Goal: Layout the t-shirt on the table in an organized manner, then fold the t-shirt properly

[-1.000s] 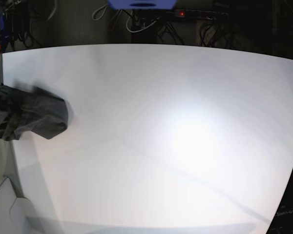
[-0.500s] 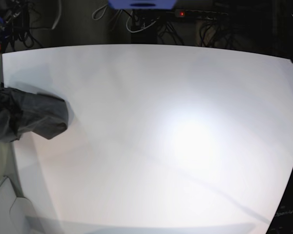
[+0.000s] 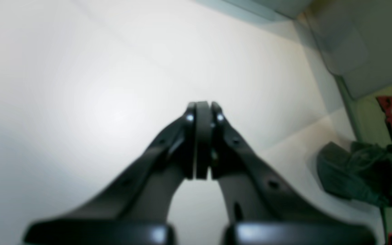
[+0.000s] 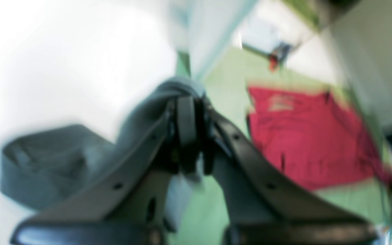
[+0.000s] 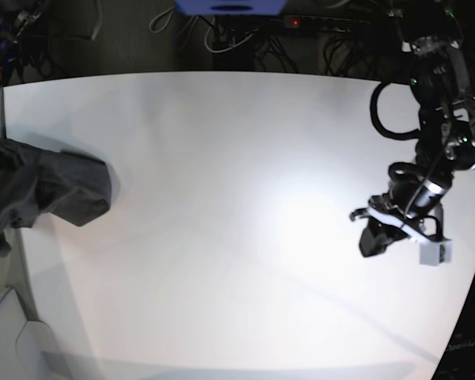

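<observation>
1. Since the earlier base views showed no arm over the table, the chief change is that the left arm has come in at about 3 o'clock, and its black two-fingered left gripper now hangs over bare tabletop with nothing in it.
2. Its jaws are pressed together, pad against pad, as the left wrist view shows.
3. At about 9 o'clock the plain dark charcoal-grey cotton t-shirt lies bunched at the rim of the large smooth matte white table, part on the surface and part hanging over the edge.
4. That overhanging part has dropped lower past the rim than it was a moment ago, so the bundle is being pulled at.
5. The black right gripper is clamped on a gathered fold of the shirt; its view is heavily blurred, so I cannot tell which part of the garment it holds.
6. Judged from this, laying out has scarcely begun: one arm has the cloth, and the other is well apart from it, with the whole table between them.
</observation>
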Controlling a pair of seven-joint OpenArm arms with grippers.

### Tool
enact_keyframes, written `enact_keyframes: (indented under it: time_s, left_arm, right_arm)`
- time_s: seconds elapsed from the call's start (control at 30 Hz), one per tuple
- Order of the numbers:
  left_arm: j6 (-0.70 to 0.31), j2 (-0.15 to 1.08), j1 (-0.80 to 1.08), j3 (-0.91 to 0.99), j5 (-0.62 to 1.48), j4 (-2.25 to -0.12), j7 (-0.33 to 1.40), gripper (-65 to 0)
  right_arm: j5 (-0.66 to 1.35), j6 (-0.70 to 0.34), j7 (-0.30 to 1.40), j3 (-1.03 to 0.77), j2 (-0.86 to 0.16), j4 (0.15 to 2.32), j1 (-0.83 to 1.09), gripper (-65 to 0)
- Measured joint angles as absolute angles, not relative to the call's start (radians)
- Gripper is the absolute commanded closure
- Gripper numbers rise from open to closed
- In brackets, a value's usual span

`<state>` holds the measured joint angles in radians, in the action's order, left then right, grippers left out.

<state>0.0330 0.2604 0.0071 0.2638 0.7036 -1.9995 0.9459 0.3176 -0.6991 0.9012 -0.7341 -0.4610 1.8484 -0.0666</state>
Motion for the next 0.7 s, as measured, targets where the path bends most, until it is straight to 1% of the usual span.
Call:
enact_keyframes:
  time_s: [0.1, 0.2, 0.33, 0.5, 0.63, 0.7]
  left_arm:
    - [0.033, 0.253, 0.001, 0.227, 0.707, -2.000, 0.943, -0.5]
    - [0.032, 0.249, -0.016, 0.173, 0.708, -1.991, 0.945, -0.5]
    - [0.039, 0.244, -0.054, 0.106, 0.695, -1.930, 0.939, -0.5]
    - [0.033, 0.211, -0.126, -0.045, 0.706, -1.782, 0.905, -0.5]
    - [0.042, 0.212, -0.157, -0.147, 0.701, -1.708, 0.855, -0.5]
    - [0.040, 0.210, -0.155, -0.157, 0.707, -1.707, 0.852, -0.5]
  right_arm:
    - [0.288, -0.705, 0.896, -0.730, -0.413, 1.775, -0.065, 0.0]
    - [0.268, -0.702, 0.831, -0.733, -0.403, 1.679, -0.064, 0.0]
    - [0.160, -0.699, 0.731, -0.723, -0.368, 1.465, -0.072, 0.0]
    - [0.087, -0.705, 0.602, -0.638, -0.361, 1.269, -0.115, 0.0]
    - [0.041, -0.691, 0.574, -0.586, -0.369, 1.132, -0.161, 0.0]
    - [0.047, -0.687, 0.556, -0.563, -0.361, 1.082, -0.186, 0.0]
